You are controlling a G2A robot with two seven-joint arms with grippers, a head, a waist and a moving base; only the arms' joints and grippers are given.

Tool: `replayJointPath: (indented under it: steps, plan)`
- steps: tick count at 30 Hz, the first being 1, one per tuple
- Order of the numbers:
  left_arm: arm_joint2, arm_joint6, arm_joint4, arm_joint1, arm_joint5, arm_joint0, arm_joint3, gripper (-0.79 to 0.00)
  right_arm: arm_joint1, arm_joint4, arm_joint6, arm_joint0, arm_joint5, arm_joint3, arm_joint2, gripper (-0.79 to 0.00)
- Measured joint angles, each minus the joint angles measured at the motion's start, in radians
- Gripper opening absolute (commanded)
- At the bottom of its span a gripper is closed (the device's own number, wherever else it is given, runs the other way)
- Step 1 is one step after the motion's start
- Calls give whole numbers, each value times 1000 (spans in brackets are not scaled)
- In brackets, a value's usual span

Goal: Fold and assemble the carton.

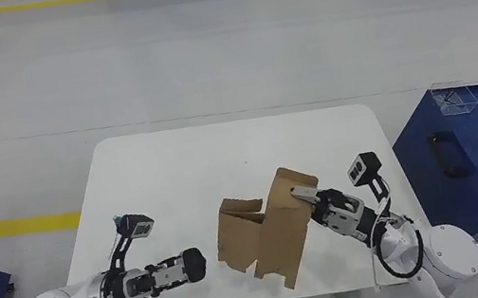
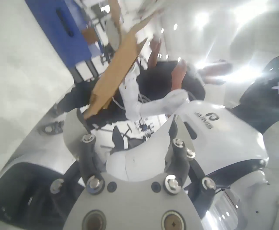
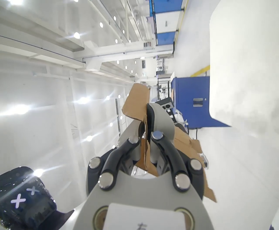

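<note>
Brown corrugated carton (image 1: 263, 231), half-opened into a loose sleeve with its end flaps splayed and unfolded, tilted over the near part of the white table (image 1: 183, 159), pinched at one upper panel edge by the fingers of the right gripper (image 1: 300, 194).

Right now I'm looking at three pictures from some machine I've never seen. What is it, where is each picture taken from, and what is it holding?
It is a robot with two arms, each ending in a gripper with two fingers. One picture looks down from above the arms at a white table. The other two come from cameras on the wrists, looking along each gripper. The right gripper is shut on a flap of a brown cardboard carton, which is partly unfolded and over the table. The left gripper is open, holds nothing and sits apart from the carton, near the table's front edge.
</note>
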Motion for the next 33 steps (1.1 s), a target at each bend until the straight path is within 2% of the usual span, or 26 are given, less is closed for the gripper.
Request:
replayJointPath:
  steps: [3,7,14,17,20,21,24,27,33]
  plan:
    - [-12,48,-135,-4,-97,-1,12,0,0,2,10,0,1,0,-2,-785]
    - [-10,36,-78,-4,-55,-1,10,0,0,2,10,0,1,0,-2,-785]
    - [-16,42,-53,-2,-72,-4,-10,0,0,3,8,-1,0,-2,-4,-785]
    - [-73,91,131,6,-181,1,-116,0,-2,-28,-8,-7,-31,-29,-19,-785]
    - [-132,236,522,5,-275,44,-282,0,-5,-65,-37,-19,-67,-57,-33,-785]
    - [-129,290,702,2,-286,71,-355,0,-6,-67,-48,-23,-74,-65,-35,-785]
    - [-68,385,1042,-6,-291,124,-464,0,-7,-95,-66,-26,-79,-75,-36,-785]
    - [-14,448,1275,-11,-264,136,-496,0,-7,-135,-63,-31,-87,-79,-53,-785]
    - [50,564,1518,-18,-194,126,-508,0,-9,-168,-53,-38,-104,-76,-80,-785]
